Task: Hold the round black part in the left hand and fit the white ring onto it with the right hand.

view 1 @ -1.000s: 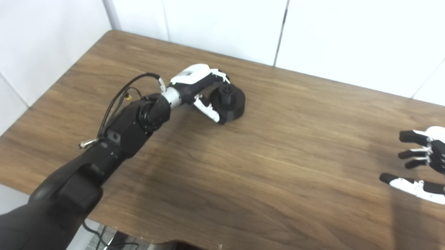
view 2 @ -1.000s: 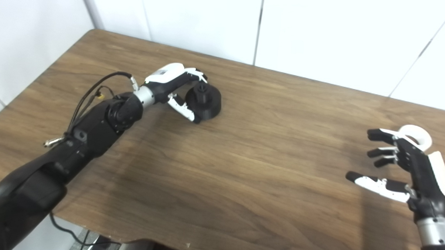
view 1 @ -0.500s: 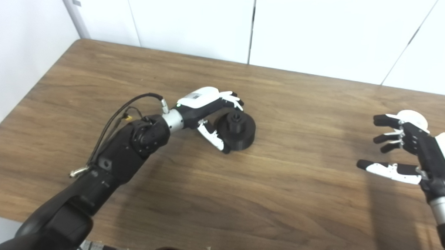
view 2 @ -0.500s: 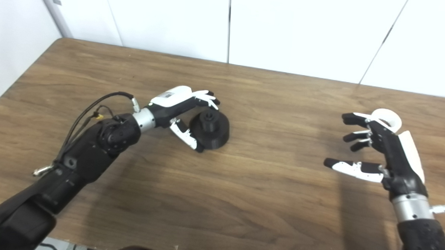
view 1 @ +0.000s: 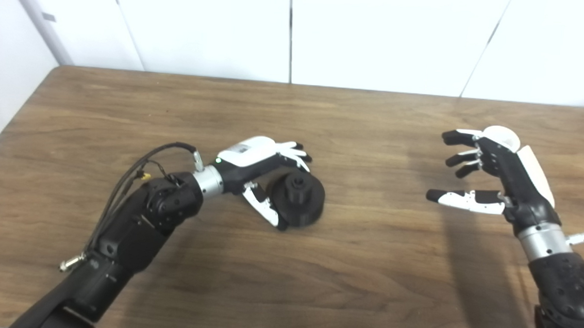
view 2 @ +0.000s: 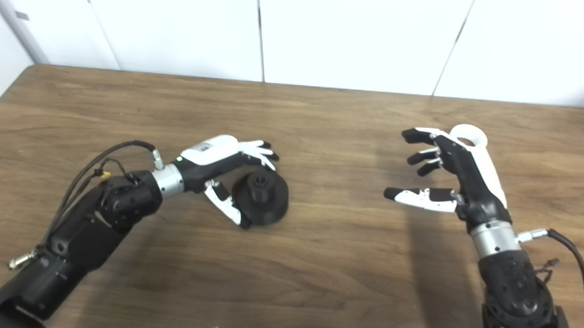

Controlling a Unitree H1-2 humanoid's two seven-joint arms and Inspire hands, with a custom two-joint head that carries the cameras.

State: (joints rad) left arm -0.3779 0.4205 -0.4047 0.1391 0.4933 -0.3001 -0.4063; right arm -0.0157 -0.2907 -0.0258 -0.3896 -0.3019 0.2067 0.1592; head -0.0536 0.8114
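Note:
The round black part (view 1: 298,199), with a raised hub in its middle, rests on the wooden table (view 1: 356,263) left of centre. My left hand (view 1: 253,159) is open around it: fingers stretch over its far top edge and the thumb lies against its near left side. The white ring (view 2: 469,134) lies on the table at the right, just behind my right hand (view 2: 447,169). That hand is open and empty, fingers spread and curled, held above the table with the ring partly hidden behind its fingers.
White wall panels (view 1: 374,36) stand along the table's far edge. The table's left edge is near my left arm. A black cable (view 1: 141,168) loops off my left forearm.
The whole picture has shifted, so the camera has turned to the right and more of my right arm shows. Both hands keep about the same places beside the black part and the ring.

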